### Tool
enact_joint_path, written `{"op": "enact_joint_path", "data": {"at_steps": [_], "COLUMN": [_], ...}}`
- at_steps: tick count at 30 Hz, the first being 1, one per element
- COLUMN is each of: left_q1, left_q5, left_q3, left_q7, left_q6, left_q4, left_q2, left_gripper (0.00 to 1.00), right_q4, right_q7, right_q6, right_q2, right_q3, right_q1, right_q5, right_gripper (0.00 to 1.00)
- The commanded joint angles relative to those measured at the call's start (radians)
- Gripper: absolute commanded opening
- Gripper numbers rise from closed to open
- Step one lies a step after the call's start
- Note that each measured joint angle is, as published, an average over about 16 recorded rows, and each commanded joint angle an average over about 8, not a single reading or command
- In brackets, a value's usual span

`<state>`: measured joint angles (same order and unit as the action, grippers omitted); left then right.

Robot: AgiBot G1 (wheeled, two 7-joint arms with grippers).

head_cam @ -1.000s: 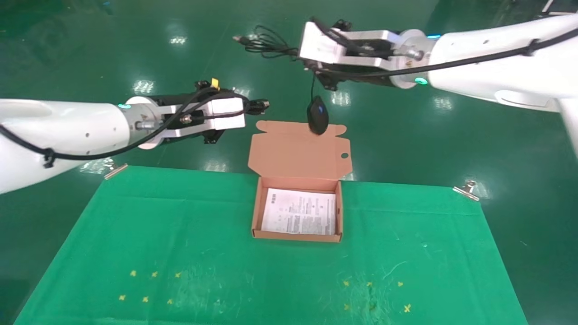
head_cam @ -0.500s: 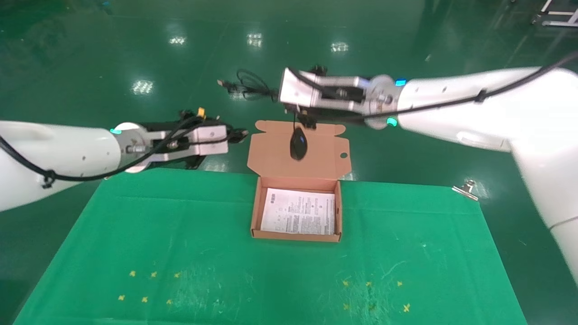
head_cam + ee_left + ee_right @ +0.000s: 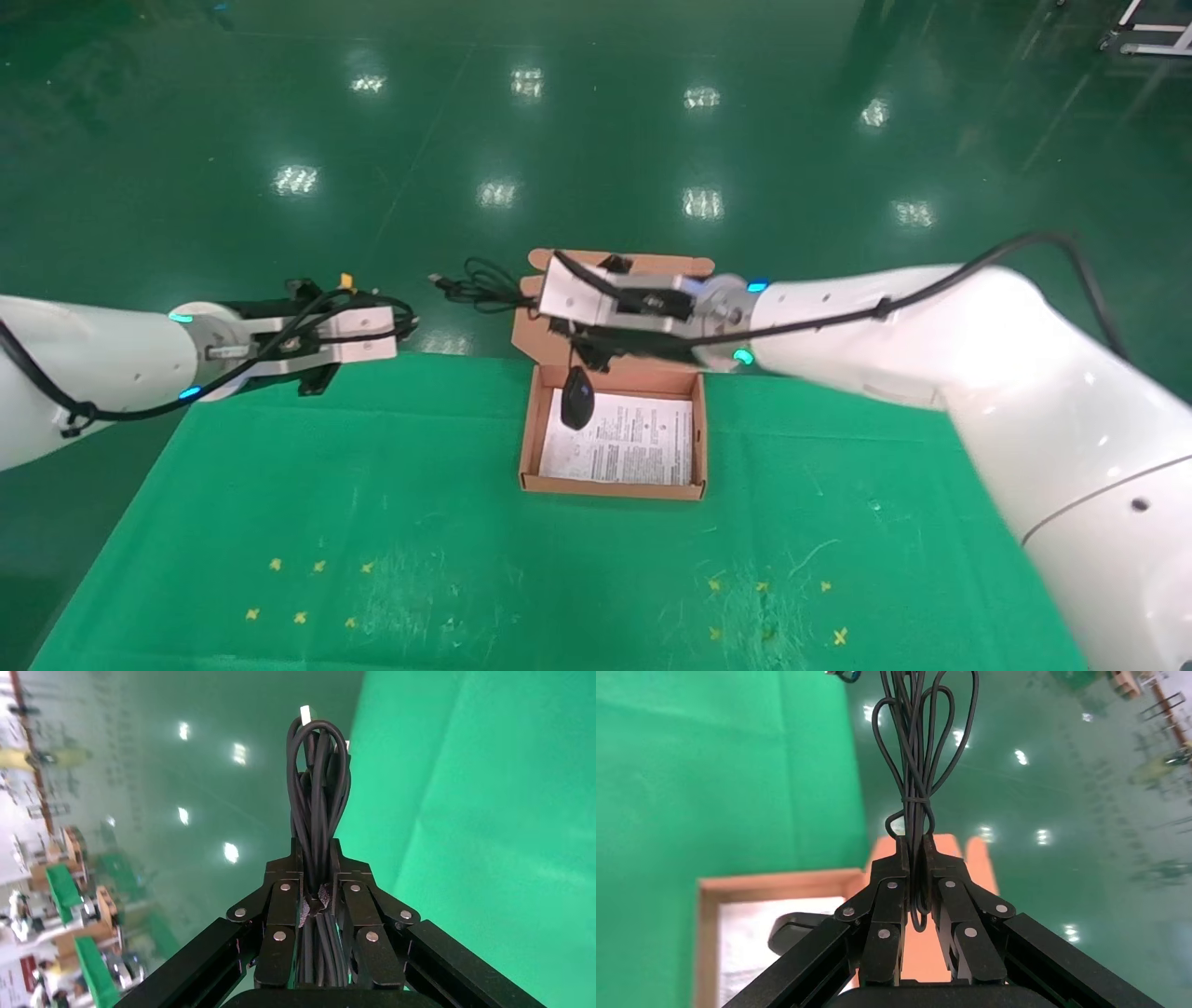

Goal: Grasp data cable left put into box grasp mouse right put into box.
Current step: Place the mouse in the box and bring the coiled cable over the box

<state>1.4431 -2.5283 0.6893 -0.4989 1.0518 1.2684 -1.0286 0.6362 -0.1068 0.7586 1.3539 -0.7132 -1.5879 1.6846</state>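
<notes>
head view: your right gripper (image 3: 559,328) is pinched on the cord, small black oval mouse (image 3: 577,398) dangling just over the salmon-orange cardboard box (image 3: 527,438). left gripper (image 3: 402,326) clamps the looped black data cable (image 3: 318,776) beside the table. next, you lower and release.

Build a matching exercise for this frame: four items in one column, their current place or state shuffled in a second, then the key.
Column 1
1. data cable
2. mouse
3. box
4. printed sheet

Column 2
A. hanging by its cord over the box's interior
B. open on the green cloth, lid up at the far side
C. lying flat as the box's lining
D. looped bundle clamped in the left pincer, off to the left of the box

Pairs: 1-D, 2-A, 3-B, 4-C. The right pincer is shut on the mouse's bundled cord.
</notes>
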Motion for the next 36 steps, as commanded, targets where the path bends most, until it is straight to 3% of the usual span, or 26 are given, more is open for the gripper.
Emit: {"op": "enact_joint_path", "data": {"at_steps": [1,10,11,18,19,27,36], "left_q1": [-0.005,-0.01,-0.01,-0.012,-0.013,-0.023,-0.044], "left_q5": [-0.024,-0.042,-0.042,-0.044,-0.044,-0.021,-0.006], "left_q3": [0.001,0.002,0.002,0.003,0.003,0.021,0.06], "left_q7": [-0.022,-0.044,-0.044,-0.045,-0.044,-0.027,0.024], "left_q6": [0.019,0.034,0.034,0.036,0.036,0.013,-0.102], "left_q4": [0.009,0.029,0.029,0.032,0.032,0.004,-0.117], "left_q2": [0.004,0.004,0.004,0.004,0.002,-0.053,-0.189], "left_gripper": [0.0,0.0,0.0,0.0,0.0,0.0,0.0], "right_q4": [-0.002,-0.129,-0.142,-0.194,-0.198,-0.193,-0.134], "right_q7": [0.003,0.03,0.027,0.0,-0.001,0.0,0.019], "right_q6": [-0.01,-0.066,-0.063,-0.028,-0.025,-0.006,0.009], "right_q2": [0.004,-0.014,-0.015,-0.019,-0.019,-0.039,-0.127], "right_q3": [-0.014,-0.037,-0.039,-0.057,-0.059,-0.068,-0.061], "right_q1": [0.016,0.071,0.072,0.071,0.071,0.076,0.069], "right_q5": [-0.026,-0.102,-0.105,-0.109,-0.109,-0.112,-0.111], "right_gripper": [0.0,0.01,0.09,0.95,1.0,1.0,1.0]}}
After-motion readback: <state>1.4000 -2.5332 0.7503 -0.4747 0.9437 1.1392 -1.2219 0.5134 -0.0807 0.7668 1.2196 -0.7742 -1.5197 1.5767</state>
